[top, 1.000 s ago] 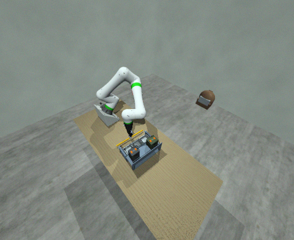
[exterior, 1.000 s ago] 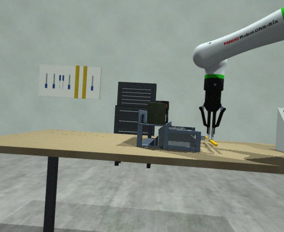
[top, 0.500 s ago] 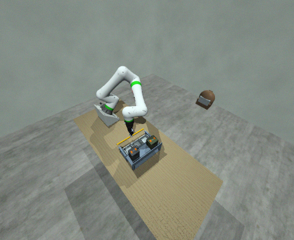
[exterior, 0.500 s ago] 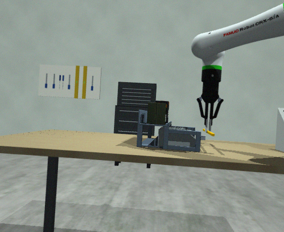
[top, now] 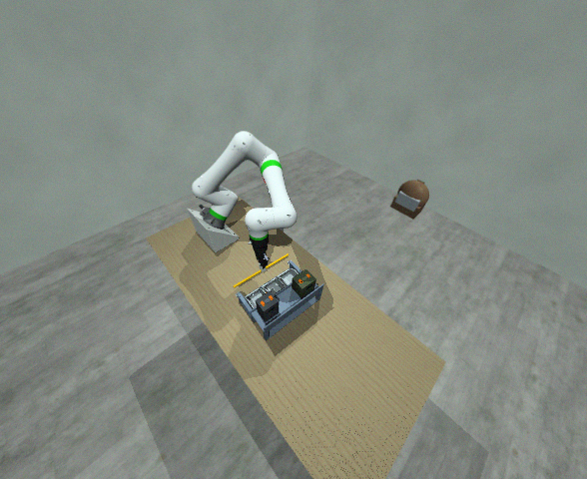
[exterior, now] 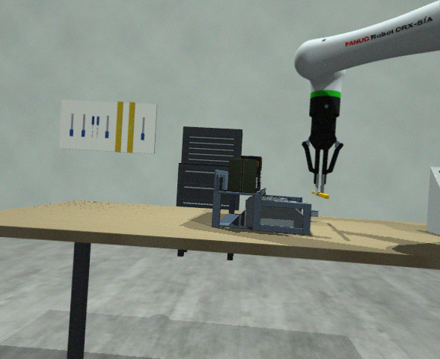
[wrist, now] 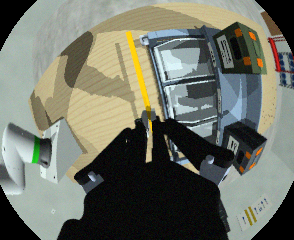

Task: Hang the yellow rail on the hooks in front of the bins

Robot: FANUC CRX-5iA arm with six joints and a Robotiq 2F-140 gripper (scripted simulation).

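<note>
The rail [top: 260, 269] is a thin, straight yellow bar, level and clear of the worktop, pinched between the gripper [exterior: 319, 188] fingers. It runs parallel to the bin frame [top: 279, 321], on the frame's side toward the arm's end of the worktop, just apart from it and slightly above the frame's top edge. In the wrist view the rail [wrist: 139, 80] stretches away along the front of the bins [wrist: 187, 87]. The hooks cannot be made out
</note>
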